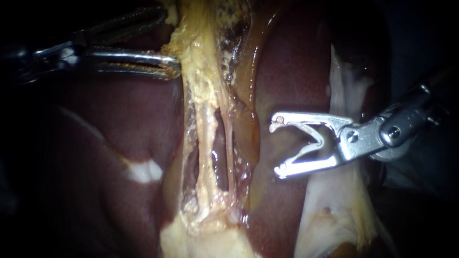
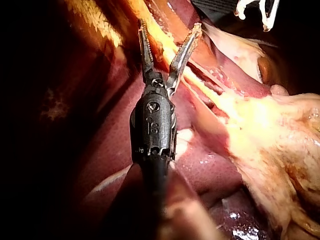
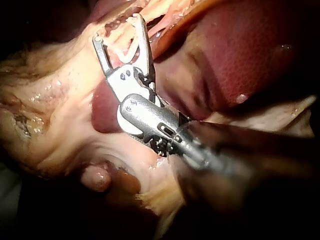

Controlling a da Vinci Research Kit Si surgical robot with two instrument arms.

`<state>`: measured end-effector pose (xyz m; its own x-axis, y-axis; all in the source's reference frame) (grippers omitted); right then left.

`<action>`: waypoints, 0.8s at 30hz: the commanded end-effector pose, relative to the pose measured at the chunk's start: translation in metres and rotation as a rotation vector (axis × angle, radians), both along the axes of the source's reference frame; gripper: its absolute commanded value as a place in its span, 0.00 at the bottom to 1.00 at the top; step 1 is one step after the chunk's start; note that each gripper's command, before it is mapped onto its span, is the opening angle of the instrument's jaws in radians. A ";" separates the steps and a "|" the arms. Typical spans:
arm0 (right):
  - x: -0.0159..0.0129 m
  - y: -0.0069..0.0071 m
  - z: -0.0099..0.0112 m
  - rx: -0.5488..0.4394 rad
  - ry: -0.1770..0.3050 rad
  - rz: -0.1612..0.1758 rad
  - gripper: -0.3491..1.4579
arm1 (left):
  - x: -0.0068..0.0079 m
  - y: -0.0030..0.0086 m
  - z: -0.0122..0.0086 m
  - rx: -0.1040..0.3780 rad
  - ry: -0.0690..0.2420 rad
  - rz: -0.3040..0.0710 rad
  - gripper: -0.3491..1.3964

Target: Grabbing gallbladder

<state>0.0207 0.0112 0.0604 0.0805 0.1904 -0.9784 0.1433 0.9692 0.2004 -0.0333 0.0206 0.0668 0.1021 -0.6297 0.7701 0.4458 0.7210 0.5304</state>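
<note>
Endoscope view, upper left: left instrument (image 1: 176, 67), jaws parted astride yellowish tissue (image 1: 201, 57), should bite deep and squarely; right instrument (image 1: 277, 147) gapes with an open clip between its jaws at mid-right.

Light falls hard and narrow on the middle of the scene and fades quickly outward. The backdrop it strikes is a dark red-brown, smooth, wet liver surface (image 1: 105, 143), and bright glints sit on its damp folds. Around that lit patch lies a black surround (image 1: 14, 210) in which nothing can be made out; in the endoscope view it fills the left edge and the upper right corner. Low on that view's right edge a dim blue-grey patch (image 1: 420, 177) shows, too faint to name. Both wrist views have the same warm centre ringed by deep shadow
</note>
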 end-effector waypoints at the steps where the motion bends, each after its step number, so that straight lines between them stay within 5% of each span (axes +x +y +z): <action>1: 0.0000 0.0000 0.0000 0.000 0.000 0.000 0.51 | -0.0001 -0.0001 0.0002 0.016 0.003 -0.001 0.54; 8: 0.0000 0.0000 0.0000 0.000 0.000 0.000 0.51 | -0.0004 -0.0008 0.0018 0.106 0.023 -0.008 0.48; 17: 0.0000 0.0000 0.0000 0.000 0.000 0.000 0.51 | -0.0012 -0.0004 0.0025 0.148 0.028 -0.020 0.39; 20: 0.0000 0.0000 0.0000 0.000 0.000 0.000 0.51 | -0.0011 -0.0001 0.0025 0.161 0.027 -0.023 0.27; 22: 0.0000 0.0000 0.0000 0.000 0.000 0.000 0.51 | -0.0009 0.0002 0.0025 0.175 0.028 -0.024 0.04; 24: 0.0000 0.0000 0.0000 0.000 0.000 0.000 0.51 | -0.0006 0.0003 0.0024 0.185 0.035 -0.020 0.00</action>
